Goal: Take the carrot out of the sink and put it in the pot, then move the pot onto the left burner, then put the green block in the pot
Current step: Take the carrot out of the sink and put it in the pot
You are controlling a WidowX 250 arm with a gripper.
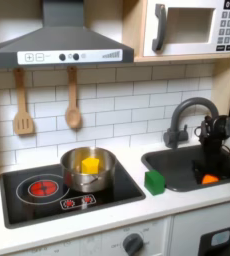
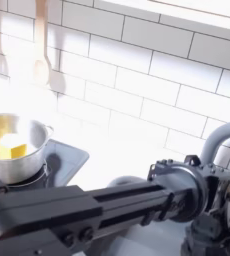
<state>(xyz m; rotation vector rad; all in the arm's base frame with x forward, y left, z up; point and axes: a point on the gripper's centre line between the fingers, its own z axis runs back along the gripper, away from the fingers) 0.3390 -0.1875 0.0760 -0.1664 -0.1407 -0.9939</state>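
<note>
Gripper point(image 1: 209, 168) sits at the right edge of the first exterior view, down inside the sink point(image 1: 177, 166), directly above the carrot point(image 1: 209, 179). I cannot tell from here whether its fingers are spread or clamped; the black wrist hides them. Carrot lies on the sink floor, lower right of that frame, seemingly touching or just under the gripper tip.

Pot point(image 1: 88, 170) stands on the stovetop point(image 1: 47, 205), centre-left of the first exterior view, covering the right-hand ring. A yellow block point(image 1: 89, 162) rests inside it. Left burner point(image 1: 42, 186) glows red and bare, just beside the pot on the first exterior view's left. Green block point(image 1: 154, 181) sits on the counter between stovetop and sink, near the stovetop's right corner.

Faucet point(image 1: 187, 112) arches over the sink's back edge. Two wooden utensils point(image 1: 72, 98) hang on the tiled wall, upper left, under the hood point(image 1: 59, 48). Microwave point(image 1: 192, 27) in the upper right.

In the second exterior view, the arm point(image 2: 97, 210) runs across the lower frame, its wrist at lower right. Pot point(image 2: 12, 146) is at the left edge with the yellow block point(image 2: 12, 148) in it.
</note>
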